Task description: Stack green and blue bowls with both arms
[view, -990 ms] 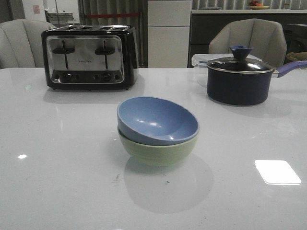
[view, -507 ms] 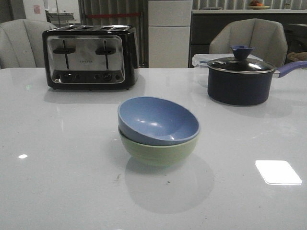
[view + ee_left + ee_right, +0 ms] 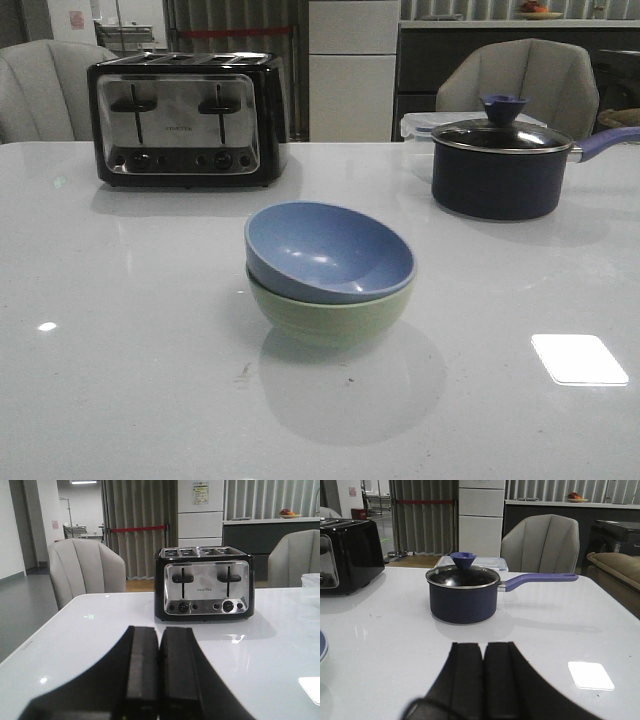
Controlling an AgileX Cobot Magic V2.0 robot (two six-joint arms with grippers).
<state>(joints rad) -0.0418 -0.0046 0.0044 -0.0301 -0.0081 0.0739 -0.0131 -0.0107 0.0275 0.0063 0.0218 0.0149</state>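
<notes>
The dusty blue bowl (image 3: 330, 250) sits tilted inside the pale green bowl (image 3: 330, 316) at the middle of the white table in the front view. A sliver of the blue bowl's rim (image 3: 322, 647) shows at the edge of the right wrist view. Neither arm shows in the front view. My left gripper (image 3: 160, 632) is shut and empty, held above the table and facing the toaster. My right gripper (image 3: 483, 647) is shut and empty, held above the table and facing the saucepan.
A black and chrome toaster (image 3: 183, 120) stands at the back left. A dark lidded saucepan (image 3: 500, 165) with a purple handle stands at the back right, a clear lidded box (image 3: 420, 125) behind it. Chairs stand behind the table (image 3: 120, 380).
</notes>
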